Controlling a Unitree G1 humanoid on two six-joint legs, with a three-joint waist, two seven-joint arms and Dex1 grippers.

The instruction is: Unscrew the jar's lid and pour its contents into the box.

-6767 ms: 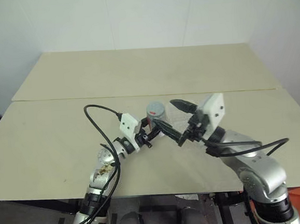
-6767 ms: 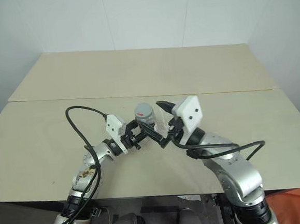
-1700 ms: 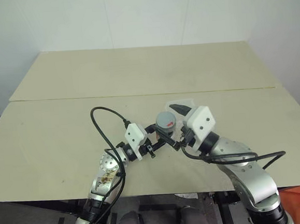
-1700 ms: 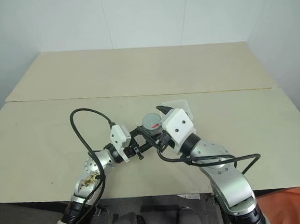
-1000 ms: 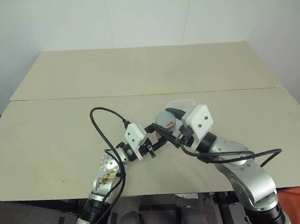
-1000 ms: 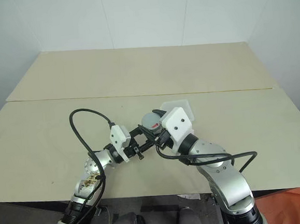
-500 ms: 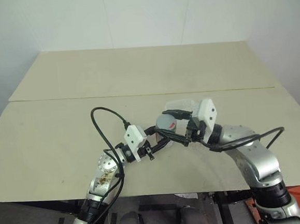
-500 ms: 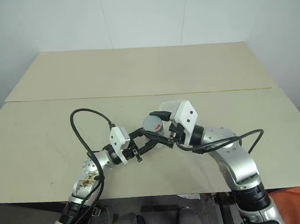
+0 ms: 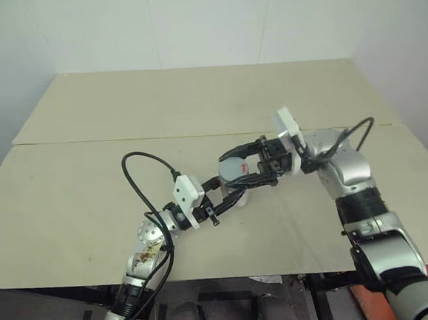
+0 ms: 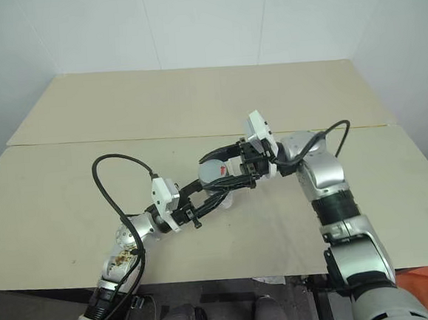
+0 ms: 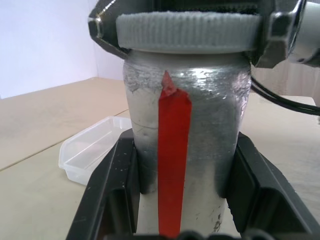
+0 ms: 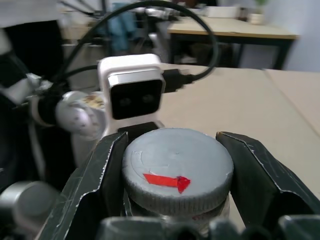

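Pincer work first: the left pincer (image 9: 230,196) is clamped on the lower wall of the jar (image 9: 233,179), one black finger on each side of it, as the left wrist view shows with the silver wall and its red strip (image 11: 173,165) standing upright between the two fingers (image 11: 116,190). Reaching in from the right, the right pincer (image 9: 242,163) is clamped on the lid (image 12: 177,169), a ribbed grey disc that sits on the jar's top; in the right wrist view its two fingers (image 12: 102,180) press against the lid's edge from opposite sides, and a red arrow mark (image 12: 166,181) lies on the lid's flat face. Both arms meet near the middle of the pale surface (image 9: 76,193), the left coming from the near left and the right from the right side, with the jar upright between them. A clear plastic box (image 11: 95,149) lies on the surface just beside the jar, seen past the jar's wall in the left wrist view. Whether the jar's base touches the surface cannot be told. A black cable (image 9: 137,173) loops up from the left arm.
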